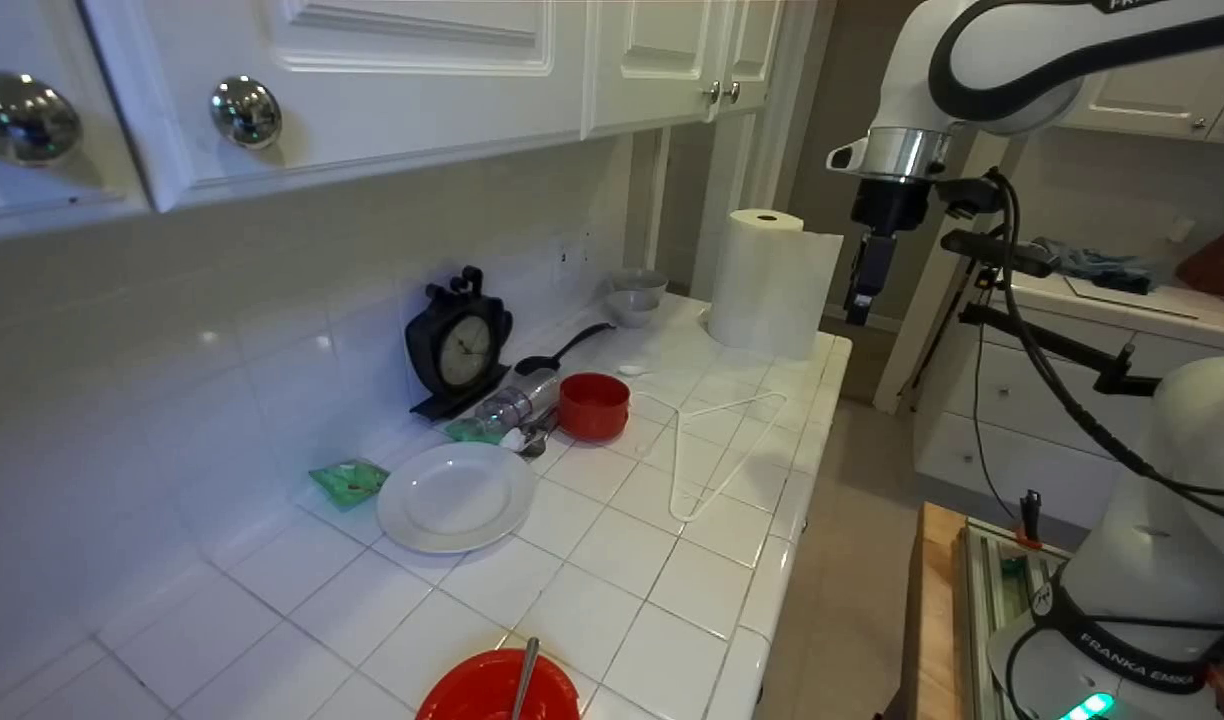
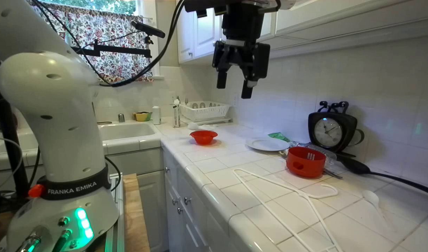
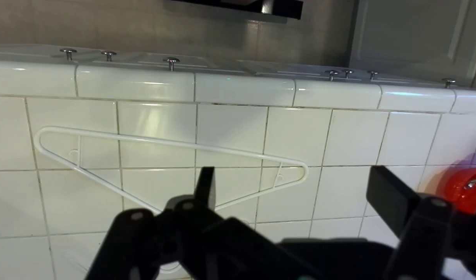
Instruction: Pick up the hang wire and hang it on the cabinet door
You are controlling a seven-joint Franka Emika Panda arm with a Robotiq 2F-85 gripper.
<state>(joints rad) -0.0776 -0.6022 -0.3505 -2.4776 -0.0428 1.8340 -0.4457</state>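
A white hanger (image 1: 676, 460) lies flat on the white tiled counter near its front edge. In an exterior view its hook end points toward the red cup (image 2: 301, 193). The wrist view shows its long bar (image 3: 195, 146), with part of the hanger hidden behind a finger. My gripper (image 1: 858, 308) is raised well above the counter, pointing down. Its two fingers are spread with nothing between them, as an exterior view (image 2: 234, 87) and the wrist view (image 3: 293, 169) show. White upper cabinet doors (image 1: 392, 110) with round metal knobs (image 1: 246, 112) hang above the counter and look closed.
A red cup (image 1: 593, 407), a white plate (image 1: 457, 497) and a black clock (image 1: 460, 345) stand toward the wall. A paper towel roll (image 1: 762, 285) stands at one counter end. A red bowl (image 1: 472, 690) holds a spoon. Lower cabinet knobs (image 2: 187, 201) line the counter front.
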